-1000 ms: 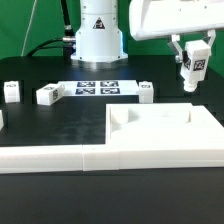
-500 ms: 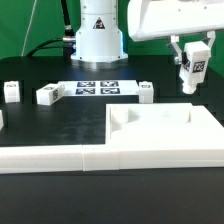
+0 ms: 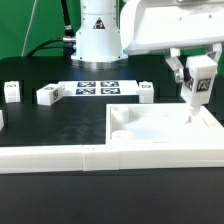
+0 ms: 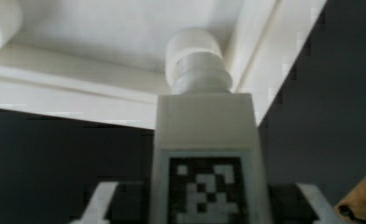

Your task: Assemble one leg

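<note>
My gripper point(image 3: 193, 72) is shut on a leg point(image 3: 198, 84), a small white block with a black-and-white tag and a threaded peg pointing down. It hangs at the exterior view's right, with the peg tip just over the far right part of the large white panel point(image 3: 160, 135). In the wrist view the leg point(image 4: 206, 150) fills the middle between my fingers point(image 4: 105, 200), its peg close to the panel's raised rim point(image 4: 260, 55). Three more legs lie on the table: one point(image 3: 12, 91), another point(image 3: 49, 95) and a third point(image 3: 146, 92).
The marker board point(image 3: 97, 88) lies in front of the robot base point(image 3: 97, 35). A white rail point(image 3: 45, 158) runs along the table's front, joined to the panel. A fourth white piece shows at the exterior view's left edge point(image 3: 2, 118).
My gripper has moved mostly level, towards the front and over the panel, with the leg in it. The peg now reaches the panel's far right part. The other parts have not moved.
</note>
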`<move>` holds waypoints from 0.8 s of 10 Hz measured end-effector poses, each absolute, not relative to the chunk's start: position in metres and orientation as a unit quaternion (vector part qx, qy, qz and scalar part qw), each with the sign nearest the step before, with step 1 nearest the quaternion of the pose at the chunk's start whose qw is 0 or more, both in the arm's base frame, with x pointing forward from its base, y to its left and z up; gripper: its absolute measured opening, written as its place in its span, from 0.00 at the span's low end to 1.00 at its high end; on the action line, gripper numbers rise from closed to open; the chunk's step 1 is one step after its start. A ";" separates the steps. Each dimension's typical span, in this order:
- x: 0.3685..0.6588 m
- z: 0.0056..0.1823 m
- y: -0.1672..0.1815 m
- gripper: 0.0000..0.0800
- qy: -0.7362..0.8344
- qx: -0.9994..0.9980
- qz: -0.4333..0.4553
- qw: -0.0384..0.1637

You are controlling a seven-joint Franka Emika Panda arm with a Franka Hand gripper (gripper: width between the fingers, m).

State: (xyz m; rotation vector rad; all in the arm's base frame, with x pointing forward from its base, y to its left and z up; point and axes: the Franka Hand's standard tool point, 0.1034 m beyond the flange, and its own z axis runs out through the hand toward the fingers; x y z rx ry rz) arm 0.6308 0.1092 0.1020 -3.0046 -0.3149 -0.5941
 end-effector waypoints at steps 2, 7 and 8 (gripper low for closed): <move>0.634 0.090 0.107 0.36 -0.109 -0.970 -0.214 0.029; 0.633 0.086 0.110 0.36 -0.111 -0.968 -0.222 0.029; 0.633 0.085 0.113 0.36 -0.113 -0.968 -0.224 0.030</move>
